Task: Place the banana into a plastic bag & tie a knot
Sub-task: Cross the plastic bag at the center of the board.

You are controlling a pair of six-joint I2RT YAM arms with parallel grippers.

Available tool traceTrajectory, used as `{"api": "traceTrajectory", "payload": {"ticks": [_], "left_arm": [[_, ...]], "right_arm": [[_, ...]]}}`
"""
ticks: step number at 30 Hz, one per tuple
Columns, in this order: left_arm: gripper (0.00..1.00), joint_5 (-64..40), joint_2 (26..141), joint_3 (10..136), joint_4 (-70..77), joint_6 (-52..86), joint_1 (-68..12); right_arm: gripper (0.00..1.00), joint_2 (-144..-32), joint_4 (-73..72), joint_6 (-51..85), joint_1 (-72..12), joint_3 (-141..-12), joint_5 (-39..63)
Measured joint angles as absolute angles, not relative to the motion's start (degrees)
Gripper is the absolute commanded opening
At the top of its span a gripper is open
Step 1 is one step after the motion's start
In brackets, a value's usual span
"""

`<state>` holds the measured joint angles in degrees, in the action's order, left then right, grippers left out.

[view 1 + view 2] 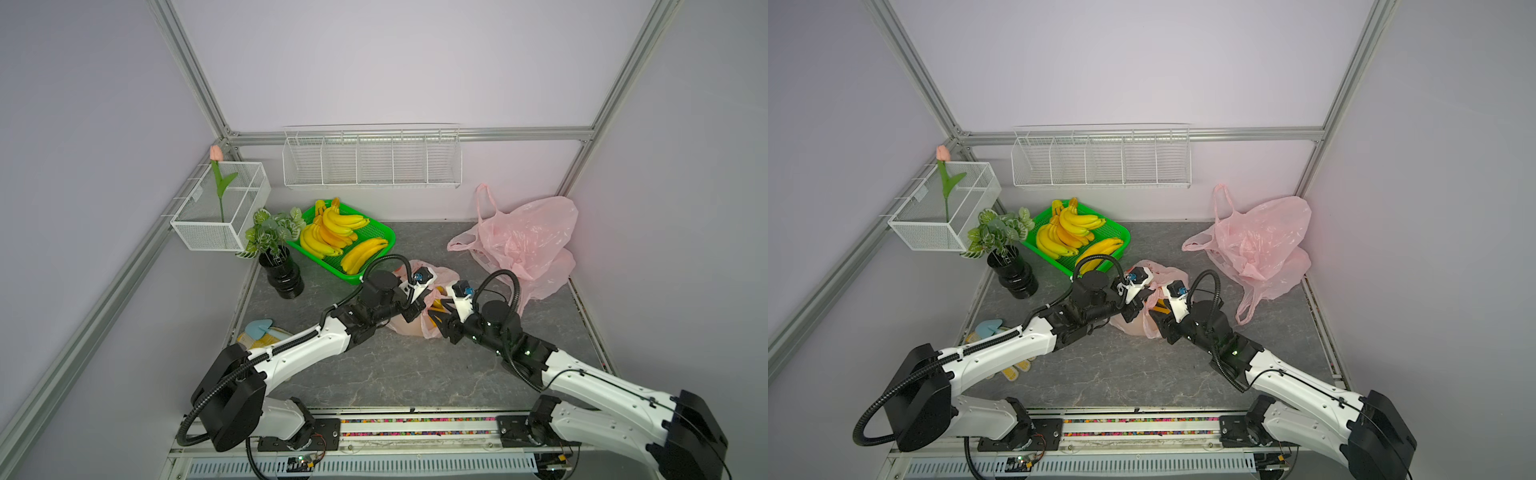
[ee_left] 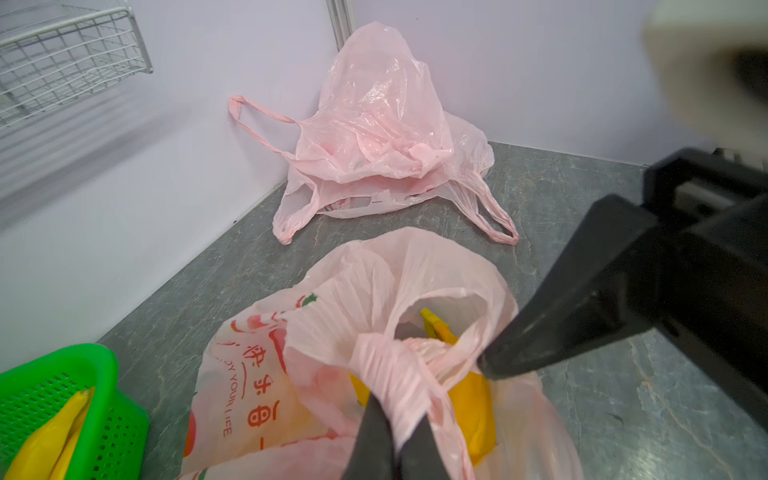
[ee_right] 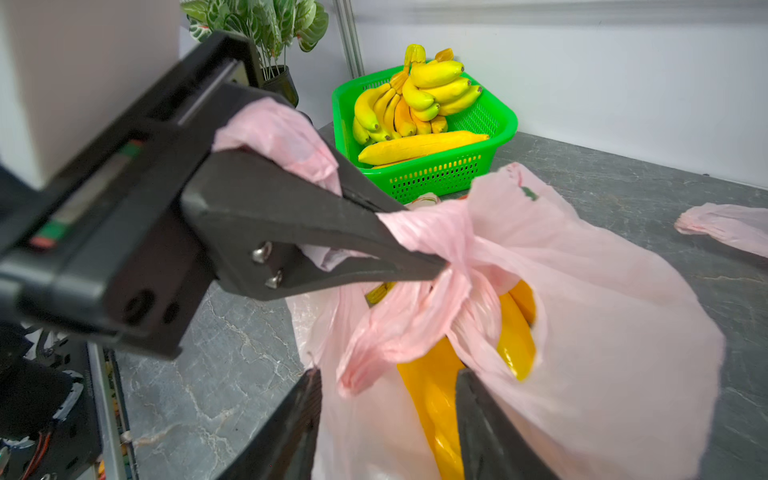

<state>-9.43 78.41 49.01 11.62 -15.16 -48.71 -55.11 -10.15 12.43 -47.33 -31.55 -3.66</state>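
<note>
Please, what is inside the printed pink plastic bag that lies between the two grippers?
Yellow banana shows through the open mouth of the bag. The crossed handles and pink film cover the rest, so the number of bananas inside cannot be told.

"Soft, even light from above, I'd say. The wire rack (image 2: 62, 54) throws a striped shadow down the wall (image 2: 124, 187)."

"Bright enough, too. Only faint shadows under the arms (image 1: 299, 349) on the tabletop (image 1: 415, 374), and small white glints on the spare pink bags (image 2: 374, 120)."

"The top views splay the frame posts (image 1: 187, 70) outward."

"And close to the wrist lenses things smear: that white housing (image 2: 706, 62), the left gripper (image 3: 440, 266) at its base."
</note>
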Motion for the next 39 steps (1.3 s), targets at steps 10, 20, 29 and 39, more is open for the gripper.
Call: {"api": "traceTrajectory", "payload": {"ticks": [10,20,29,39], "left_arm": [[0.0,-4.62,76.75,44.6,19.73,-12.08,-48.82],[0.0,-0.16,74.61,41.25,24.75,-10.0,-51.05],[0.0,0.49,74.48,39.22,27.33,-9.87,-53.3],[0.0,0.6,74.46,38.26,29.19,-10.0,-54.72]], "right_arm": [[0.56,-47.24,-5.34,38.35,-48.27,-31.55,-6.39],[0.62,-48.62,-9.15,62.22,-57.04,-31.64,-15.51],[0.79,-53.28,-17.74,73.76,-57.1,-31.44,-19.86],[0.71,-59.07,-22.52,80.82,-57.12,-31.4,-19.9]]}}
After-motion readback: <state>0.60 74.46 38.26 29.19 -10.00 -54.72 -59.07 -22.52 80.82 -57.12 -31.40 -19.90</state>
